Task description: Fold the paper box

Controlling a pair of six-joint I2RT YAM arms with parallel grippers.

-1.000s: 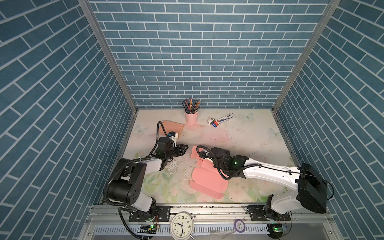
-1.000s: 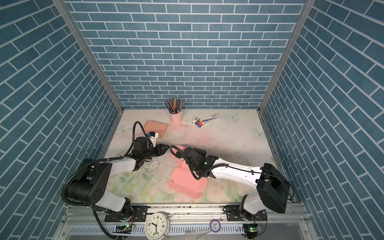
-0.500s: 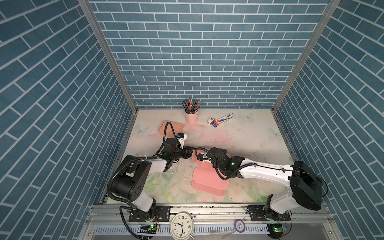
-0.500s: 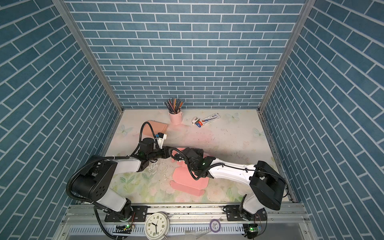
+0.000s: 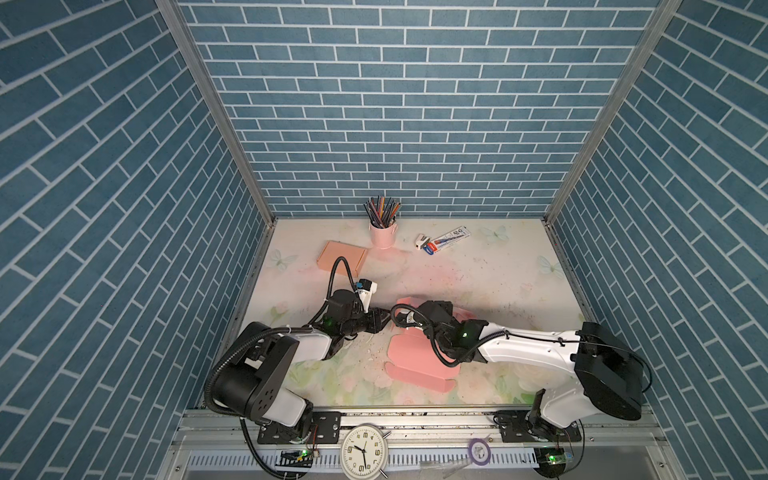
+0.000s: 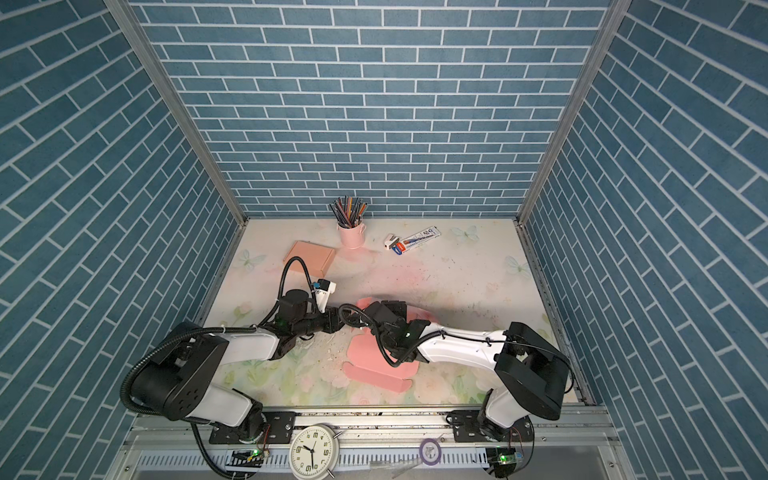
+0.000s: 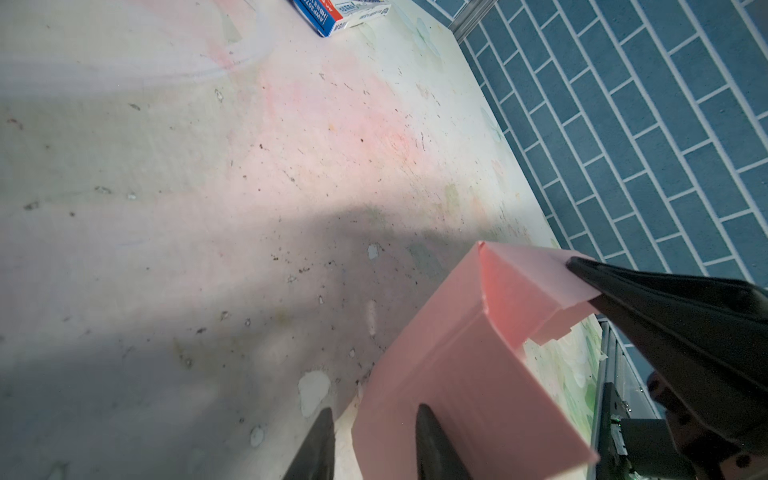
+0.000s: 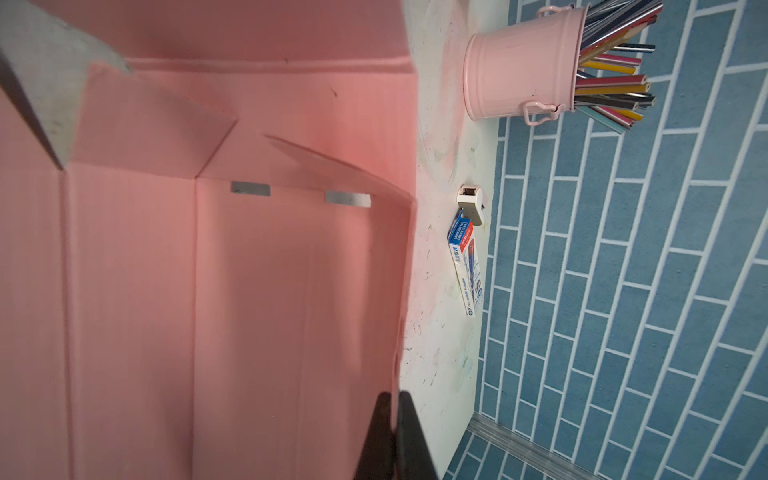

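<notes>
The pink paper box [image 5: 415,359] [image 6: 370,357] lies half folded at the front middle of the table, its far wall lifted upright. My right gripper [image 8: 392,415] is shut on the edge of that raised wall [image 8: 299,270]; in a top view its black body [image 5: 434,309] hangs over the box. From the left, my left gripper [image 7: 374,432] [image 5: 384,322] reaches the box's end. It is open, and the end panel's edge [image 7: 449,374] stands between its fingers [image 7: 320,444]. In the left wrist view the right arm's fingers [image 7: 665,316] pinch a flap corner.
A flat folded peach box [image 5: 343,257] lies at the back left. A pink cup of pencils [image 5: 383,232] and a pen carton with a small white dispenser [image 5: 446,240] sit along the back. A clock [image 5: 364,451] stands on the front rail. Brick walls enclose three sides.
My left gripper has moved right, up to the box's end. The right gripper still holds the far wall up.
</notes>
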